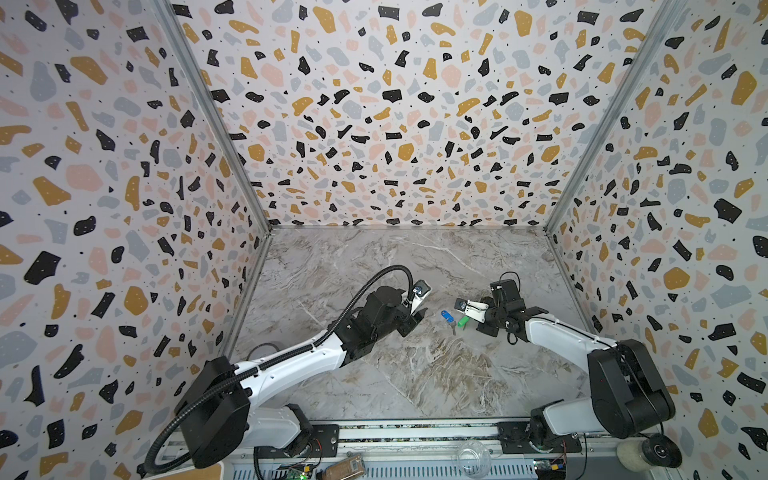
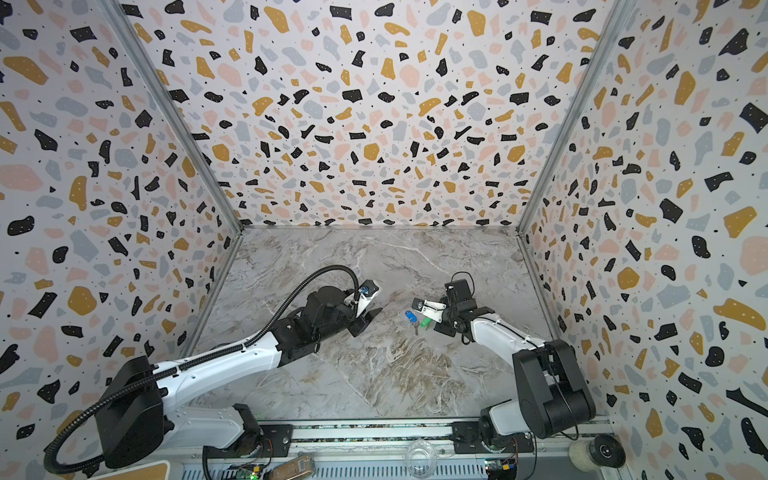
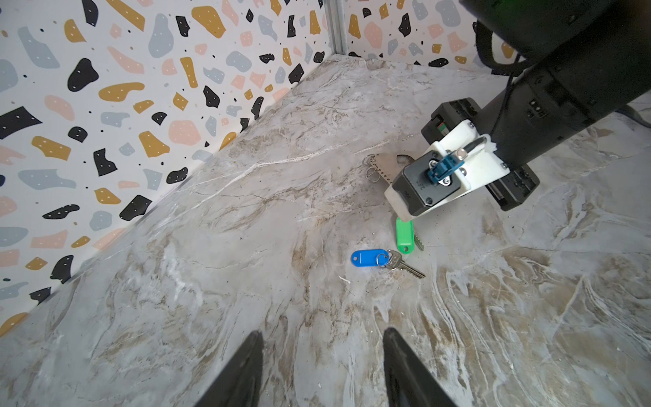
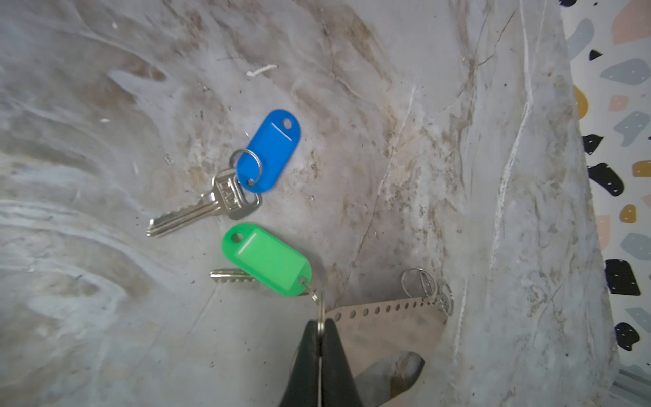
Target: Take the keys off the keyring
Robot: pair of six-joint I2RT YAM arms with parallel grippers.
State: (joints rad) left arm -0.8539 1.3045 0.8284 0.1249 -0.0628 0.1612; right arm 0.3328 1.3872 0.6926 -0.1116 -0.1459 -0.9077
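Note:
Two keys lie on the marble table. The blue-tagged key lies loose, apart from the rest, and shows in both top views. The green-tagged key lies beside it. My right gripper is shut on the small metal ring at the green tag's end. That ring sits at the edge of the grey-beige keyring; whether it still passes through the strap is unclear. The keyring's ring links lie at its far end. My left gripper hovers open, short of the blue-tagged key.
Patterned walls close in the table on three sides; the right wall stands well away from the keyring. The right arm's wrist camera hangs over the keyring in the left wrist view. A rail with cables runs along the front edge.

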